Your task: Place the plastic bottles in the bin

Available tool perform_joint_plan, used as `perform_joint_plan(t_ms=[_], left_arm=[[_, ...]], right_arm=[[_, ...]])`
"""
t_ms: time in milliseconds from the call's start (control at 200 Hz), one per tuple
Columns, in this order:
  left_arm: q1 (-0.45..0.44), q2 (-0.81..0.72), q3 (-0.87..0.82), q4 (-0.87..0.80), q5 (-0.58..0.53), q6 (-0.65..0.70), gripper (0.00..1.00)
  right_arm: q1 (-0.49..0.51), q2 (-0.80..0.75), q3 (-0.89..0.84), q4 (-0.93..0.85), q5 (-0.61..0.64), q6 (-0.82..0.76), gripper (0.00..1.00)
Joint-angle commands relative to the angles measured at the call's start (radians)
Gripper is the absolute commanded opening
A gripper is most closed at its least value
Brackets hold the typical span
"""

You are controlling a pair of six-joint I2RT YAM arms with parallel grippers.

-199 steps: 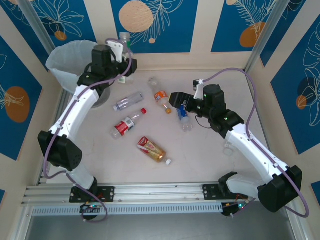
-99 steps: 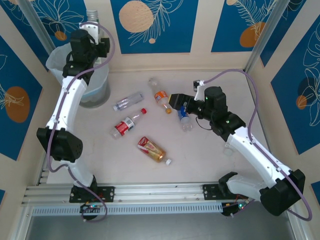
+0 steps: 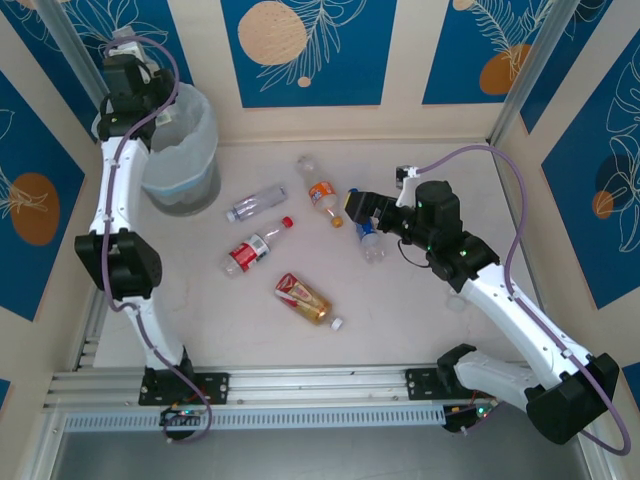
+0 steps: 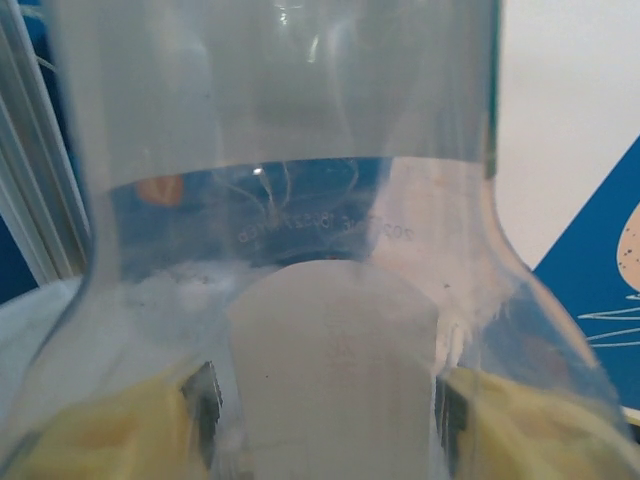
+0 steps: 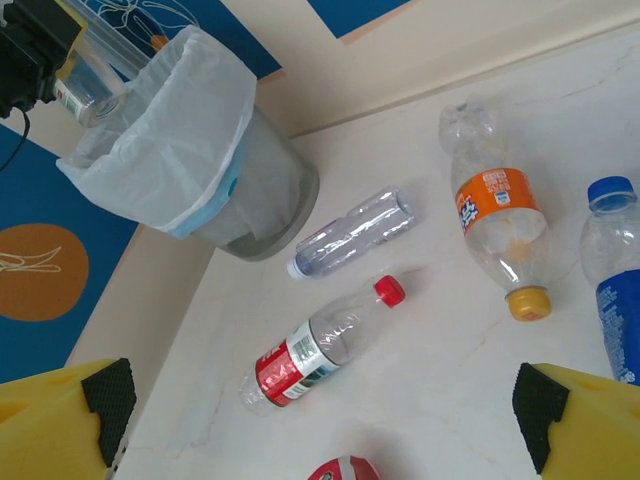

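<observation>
1. Reading the top view as a clock with 12 at the far wall, the red-yellow bottle (image 3: pixel 302 298) lies nearest on the table (image 3: pixel 420 320), at about 6 from its middle, white cap pointing to 4
2. The red-label bottle (image 3: pixel 255 247) lies on its side at 9, its red cap aimed at 2
3. At 3 lies the blue-label bottle (image 3: pixel 370 240); the right gripper (image 3: pixel 352 208) hangs by that bottle's far end, but well above it, not touching it. In the right wrist view its yellow fingers (image 5: pixel 60 415) stand spread wide with nothing between them
4. The clear bottle (image 3: pixel 256 202) with a white cap lies at 10, cap end toward 8, just beside the bin's base
5. The orange-label bottle (image 3: pixel 320 190) lies at 12, orange cap pointing to 5, near the right gripper
6. The bin (image 3: pixel 205 115) stands upright in the far-left corner, at 10, its white bag folded over the rim
7. Farthest, at the bin's 10 o'clock edge, the left gripper (image 4: pixel 322 400) is pinched on the held bottle (image 5: pixel 100 60), a clear one seen between its yellow pads (image 4: pixel 90 440). Whether it hangs over the opening or just outside the rim cannot be told
</observation>
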Motion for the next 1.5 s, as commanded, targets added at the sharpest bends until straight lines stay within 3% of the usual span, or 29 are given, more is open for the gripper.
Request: perform_joint_plan(t_ms=[0,705,1055,1495], left_arm=[[0.012,0.033,0.051,-0.072,0.041,-0.064,0.36],[0.013,0.191,0.055,-0.214,0.157,-0.105,0.45],[0.013,0.239,0.070,-0.269,0.121,-0.106,0.62],[0.013,0.271,0.145,-0.315,0.094,-0.115,0.76]], right_arm=[[0.006,-0.022,-0.012,-0.013,0.034,-0.011,0.99],[0.000,0.032,0.015,-0.042,0.041,-0.001,0.99],[-0.002,0.067,0.043,-0.068,0.034,0.001,0.99],[-0.001,0.088,0.059,-0.087,0.037,0.002,0.99]])
